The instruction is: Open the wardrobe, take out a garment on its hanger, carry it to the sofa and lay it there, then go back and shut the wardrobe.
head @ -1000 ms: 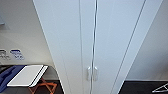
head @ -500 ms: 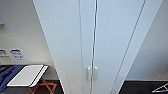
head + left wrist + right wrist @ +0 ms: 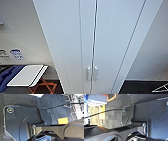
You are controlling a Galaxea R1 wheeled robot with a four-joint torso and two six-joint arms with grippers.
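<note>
White wardrobe (image 3: 100,37) doors shut (handles (image 3: 92,73) paired) | dark carpet (image 3: 115,110) | tools: state can't tell

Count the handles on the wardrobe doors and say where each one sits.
2. Both are low in the head view on the wardrobe: the left handle on the left door beside the centre seam, the right handle on the right door just across it. Both doors look closed.
</note>
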